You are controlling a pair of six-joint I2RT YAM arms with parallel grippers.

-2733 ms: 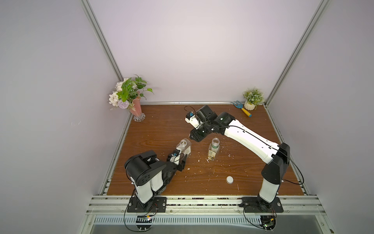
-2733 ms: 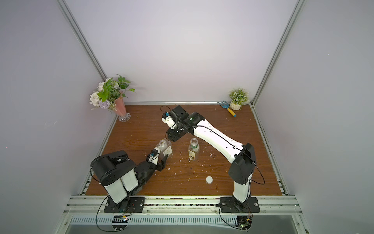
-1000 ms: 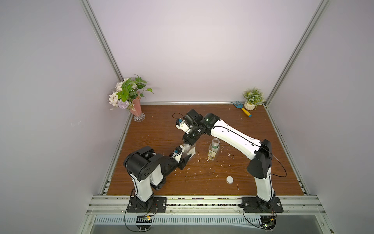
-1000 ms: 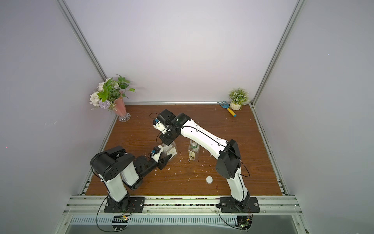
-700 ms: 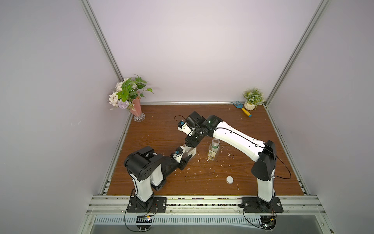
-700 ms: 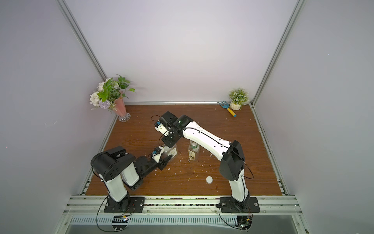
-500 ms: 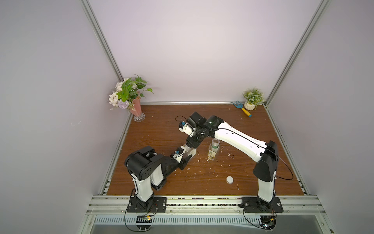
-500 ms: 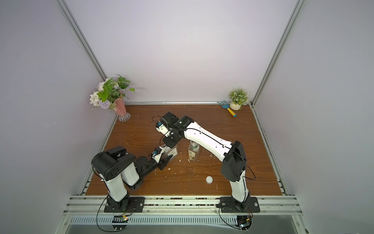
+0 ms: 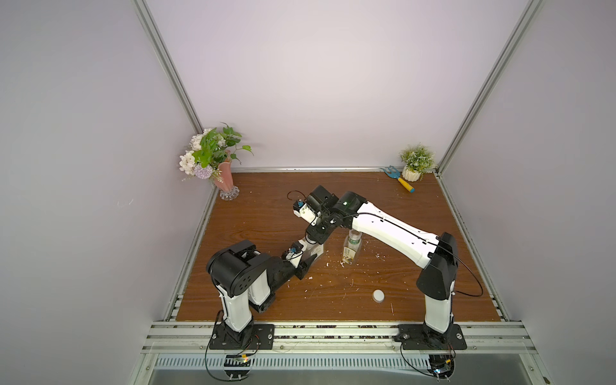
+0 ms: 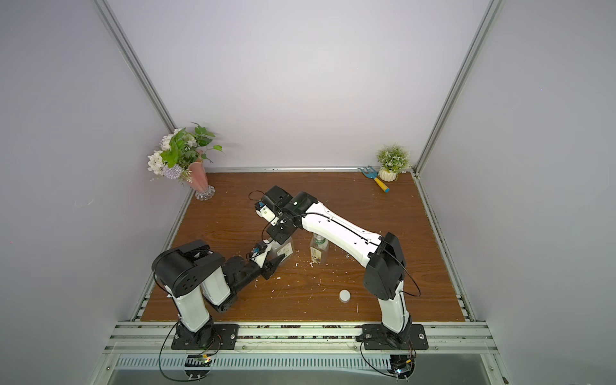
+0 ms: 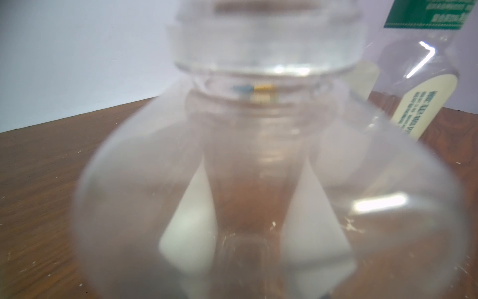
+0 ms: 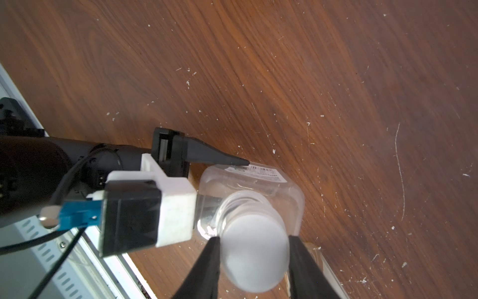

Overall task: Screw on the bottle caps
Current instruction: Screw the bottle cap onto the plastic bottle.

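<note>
The right gripper [image 12: 254, 259] pinches the cap [image 12: 256, 240] above the squarish bottle [image 12: 258, 181], which the left gripper [image 10: 276, 257] clamps; a tilted cap could cross-thread.

Squarish bottle [image 12: 248, 181] [image 9: 315, 249] [image 10: 287, 250]: clear plastic, white barcode label on one side, standing upright. White cap [image 12: 254, 248]: round and smooth, directly over the squarish bottle's threaded neck; can't tell if it is seated. Round bottle [image 9: 351, 250] [image 10: 318, 252]: slimmer, clear, green-white-yellow label, upright, neck open, just beside the squarish bottle, not touching it. Loose cap [image 9: 378, 295] [image 10: 344, 295]: white disc lying flat, well apart from both bottles, nearer the front.
</note>
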